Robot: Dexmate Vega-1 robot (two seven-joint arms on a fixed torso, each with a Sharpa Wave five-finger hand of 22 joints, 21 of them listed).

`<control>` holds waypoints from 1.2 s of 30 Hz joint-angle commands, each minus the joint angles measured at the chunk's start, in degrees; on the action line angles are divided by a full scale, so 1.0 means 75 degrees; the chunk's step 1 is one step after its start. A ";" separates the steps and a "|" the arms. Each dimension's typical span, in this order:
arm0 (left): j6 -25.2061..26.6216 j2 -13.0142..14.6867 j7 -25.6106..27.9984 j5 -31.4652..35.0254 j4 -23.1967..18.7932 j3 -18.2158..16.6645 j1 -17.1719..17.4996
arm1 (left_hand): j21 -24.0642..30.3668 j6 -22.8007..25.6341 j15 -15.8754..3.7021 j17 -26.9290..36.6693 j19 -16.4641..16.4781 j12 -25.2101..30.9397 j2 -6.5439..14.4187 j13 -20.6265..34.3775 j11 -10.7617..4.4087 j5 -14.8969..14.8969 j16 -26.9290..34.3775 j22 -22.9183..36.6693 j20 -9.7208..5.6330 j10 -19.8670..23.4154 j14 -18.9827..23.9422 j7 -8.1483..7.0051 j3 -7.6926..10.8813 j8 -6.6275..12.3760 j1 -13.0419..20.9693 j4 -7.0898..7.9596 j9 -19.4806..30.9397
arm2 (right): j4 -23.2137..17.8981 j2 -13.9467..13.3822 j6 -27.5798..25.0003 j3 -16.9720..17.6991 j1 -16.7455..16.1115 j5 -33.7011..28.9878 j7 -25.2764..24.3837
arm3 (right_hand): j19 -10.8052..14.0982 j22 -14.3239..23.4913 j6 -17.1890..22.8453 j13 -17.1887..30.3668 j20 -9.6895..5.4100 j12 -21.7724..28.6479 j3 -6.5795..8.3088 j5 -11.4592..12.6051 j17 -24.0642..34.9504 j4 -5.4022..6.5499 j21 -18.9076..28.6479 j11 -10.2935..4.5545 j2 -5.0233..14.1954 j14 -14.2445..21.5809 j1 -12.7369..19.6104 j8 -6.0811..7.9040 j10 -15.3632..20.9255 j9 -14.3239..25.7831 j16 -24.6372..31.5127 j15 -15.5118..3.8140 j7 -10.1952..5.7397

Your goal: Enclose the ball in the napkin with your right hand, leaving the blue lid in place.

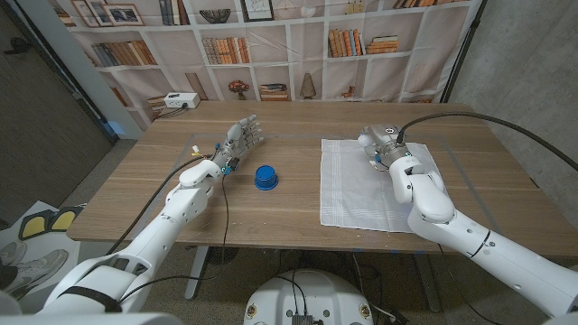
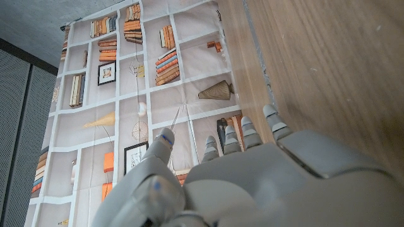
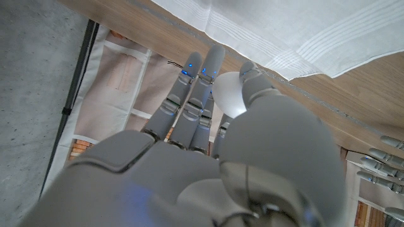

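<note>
The right hand (image 3: 208,113) is pinching the small white ball (image 3: 228,94), seemingly light and smooth, just above the limp napkin (image 1: 361,185), whose free corners nearest the fingers are looking easiest to take hold of.

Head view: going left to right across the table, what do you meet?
Left hand → blue lid → napkin → right hand, over the napkin's far right part, holding a white ball.

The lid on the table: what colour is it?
Blue; the lid shows best in the head view.
</note>
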 commanded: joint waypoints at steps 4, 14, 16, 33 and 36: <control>-0.0028 0.0039 -0.0141 -0.0037 0.0067 -0.0027 -0.0040 | -0.0004 -0.0033 0.0024 0.0015 0.0015 0.0002 -0.0010 -0.0003 0.0054 -0.0009 0.0039 0.0015 0.0063 -0.0029 0.0009 -0.0040 0.0049 0.0027 -0.0092 -0.0019 -0.0007 | -0.0108 -0.0192 -0.1071 -0.0111 -0.0242 0.0073 0.0364 | -0.0060 0.0011 0.2555 0.0037 0.0023 0.0017 0.0360 -0.0023 0.0040 0.0302 0.0070 -0.0659 0.0675 0.0063 0.0312 0.0042 0.1174 0.0039 -0.0037 -0.0640 0.0234; -0.0025 0.0066 -0.0145 -0.0051 0.0065 -0.0051 -0.0022 | -0.0010 -0.0029 0.0027 0.0013 0.0015 0.0000 -0.0017 -0.0005 0.0046 -0.0010 0.0039 0.0015 0.0066 -0.0034 0.0012 -0.0045 0.0052 0.0030 -0.0095 -0.0023 -0.0007 | 0.0106 -0.0347 -0.1518 -0.0396 -0.0076 0.0143 0.0784 | -0.0132 -0.0010 0.2531 0.0048 0.0024 -0.0004 0.0384 -0.0030 0.0035 0.0312 0.0105 -0.0645 0.0671 0.0028 0.0304 0.0010 0.1160 0.0041 -0.0120 -0.0633 0.0235; -0.0034 0.0064 -0.0130 -0.0049 0.0047 -0.0056 -0.0006 | -0.0011 -0.0030 0.0024 0.0012 0.0015 -0.0003 -0.0018 -0.0005 0.0035 -0.0010 0.0036 0.0015 0.0066 -0.0040 0.0005 -0.0045 0.0053 0.0029 -0.0096 -0.0024 -0.0007 | 0.0132 -0.0400 -0.1606 -0.0437 -0.0065 0.0182 0.0868 | -0.0138 -0.0015 0.2533 0.0050 0.0029 -0.0006 0.0388 -0.0031 0.0038 0.0313 0.0115 -0.0650 0.0670 0.0033 0.0304 0.0007 0.1162 0.0041 -0.0129 -0.0636 0.0239; -0.0042 -0.0027 -0.0180 -0.0020 0.0209 0.0019 -0.0140 | -0.0022 -0.0030 0.0019 0.0009 0.0020 -0.0002 -0.0025 -0.0007 0.0031 -0.0011 0.0035 0.0015 0.0070 -0.0037 0.0010 -0.0047 0.0059 0.0030 -0.0105 -0.0028 -0.0007 | -0.0165 -0.0737 -0.1780 -0.0483 -0.0092 0.0978 0.1048 | -0.0355 -0.0094 0.2438 0.0029 0.0079 -0.0138 0.0447 -0.0050 -0.0054 0.0367 0.0199 -0.0628 0.0634 -0.0194 0.0222 -0.0095 0.1003 0.0045 -0.0481 -0.0606 0.0235; -0.0043 -0.0032 -0.0166 -0.0006 0.0210 0.0027 -0.0144 | -0.0023 -0.0032 0.0020 0.0008 0.0021 0.0001 -0.0024 -0.0007 0.0032 -0.0011 0.0038 0.0015 0.0069 -0.0029 0.0017 -0.0045 0.0061 0.0029 -0.0106 -0.0028 -0.0007 | -0.0230 -0.0760 -0.1747 -0.0487 -0.0055 0.1162 0.0988 | -0.0439 -0.0131 0.2325 -0.0002 0.0100 -0.0214 0.0463 -0.0057 -0.0106 0.0407 0.0223 -0.0619 0.0629 -0.0306 0.0161 -0.0168 0.0906 0.0042 -0.0631 -0.0588 0.0231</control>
